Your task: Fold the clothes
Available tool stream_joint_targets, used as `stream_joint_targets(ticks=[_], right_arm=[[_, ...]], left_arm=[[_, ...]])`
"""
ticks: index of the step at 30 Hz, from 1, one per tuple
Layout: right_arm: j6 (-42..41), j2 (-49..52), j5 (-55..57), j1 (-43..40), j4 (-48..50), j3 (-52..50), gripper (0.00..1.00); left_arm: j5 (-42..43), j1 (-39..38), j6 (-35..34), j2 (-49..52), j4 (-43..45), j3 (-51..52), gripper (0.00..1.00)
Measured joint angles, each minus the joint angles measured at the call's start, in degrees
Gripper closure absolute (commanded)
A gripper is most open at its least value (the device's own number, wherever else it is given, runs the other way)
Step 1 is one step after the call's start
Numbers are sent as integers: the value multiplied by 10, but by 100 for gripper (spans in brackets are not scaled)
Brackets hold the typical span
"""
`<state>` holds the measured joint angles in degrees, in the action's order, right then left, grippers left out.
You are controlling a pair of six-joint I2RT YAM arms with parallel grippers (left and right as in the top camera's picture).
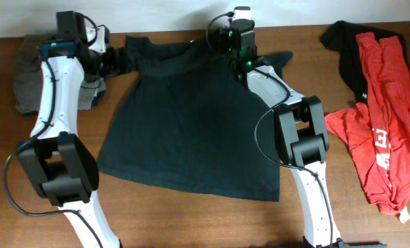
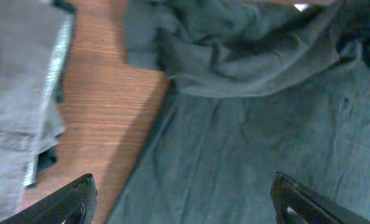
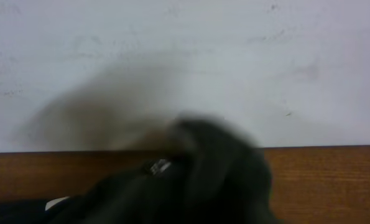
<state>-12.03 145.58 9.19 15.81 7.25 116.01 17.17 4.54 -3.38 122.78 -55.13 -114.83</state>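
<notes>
My left hand (image 2: pixel 186 202) is wide open, its two dark fingertips (image 2: pixel 73 200) spread far apart with nothing between them. It hovers over the sleeve corner of the large black cloth T-shirt (image 1: pixel 191 131), where bunched folds meet the brown wooden counter (image 1: pixel 191 220). My right hand (image 1: pixel 220 38) sits at the shirt's far edge by the collar. I cannot tell whether it is open or closed: its own camera shows only a blurred dark lump of cloth low in the frame, with the white wall (image 3: pixel 185 62) behind, and the overhead view hides the fingers. The shirt itself lies spread flat in the middle of the counter, hem toward me and collar away, between both arms. Just beyond its left sleeve a grey folded garment (image 1: pixel 27 76) rests partly under my left arm. Well apart from the shirt on its right side, red T-shirts with white print (image 1: pixel 384 124) lie crumpled, overlapping a second black garment (image 1: pixel 344 48).
</notes>
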Motion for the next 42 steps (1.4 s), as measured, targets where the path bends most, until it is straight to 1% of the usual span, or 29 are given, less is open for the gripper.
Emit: stream_joint_targets(ticks=[2,4,8,11,15,16,18,21,22,25,28,31,33,36,38,42], right_arm=[[0,-2,0,-1,-24,6,1],[1,-8,0,-3,-81,16,1],[0,-31,0,-7,-251,59,1],[0,-77,-2,-9,-396,98,1],[3,-165,-2,-14,-539,129,1],[5,-173,-2,-14,-550,130,1],[14,-222,-5,-22,-628,143,1],[20,-255,-13,-35,-723,151,1],[20,-256,-16,-38,-741,151,1],[22,-247,-39,-46,-771,144,1],[22,-237,-56,-46,-772,135,1],[22,-234,-68,-46,-773,131,1],[21,-234,-71,-46,-773,131,1],[22,-234,-76,-46,-773,131,1],[22,-234,-78,-46,-773,131,1],[22,-234,-78,-46,-774,131,1]], left_arm=[[0,-11,10,0,-1,0,11],[-1,-23,20,0,-4,0,11],[-2,-42,38,0,-20,0,11],[-3,-48,48,0,-47,0,11],[-3,-58,70,0,-74,5,11],[-3,-61,73,0,-74,9,11],[-4,-72,81,0,-70,25,11],[-5,-89,86,0,-42,60,11],[-5,-94,86,0,-23,73,16],[-5,-107,85,0,63,117,23],[-17,-112,84,0,157,146,23],[-49,-113,86,0,224,158,23],[-63,-114,101,0,250,159,23],[-81,-119,161,0,289,160,23],[-89,-131,225,1,320,160,23],[-91,-155,311,16,360,160,22]])
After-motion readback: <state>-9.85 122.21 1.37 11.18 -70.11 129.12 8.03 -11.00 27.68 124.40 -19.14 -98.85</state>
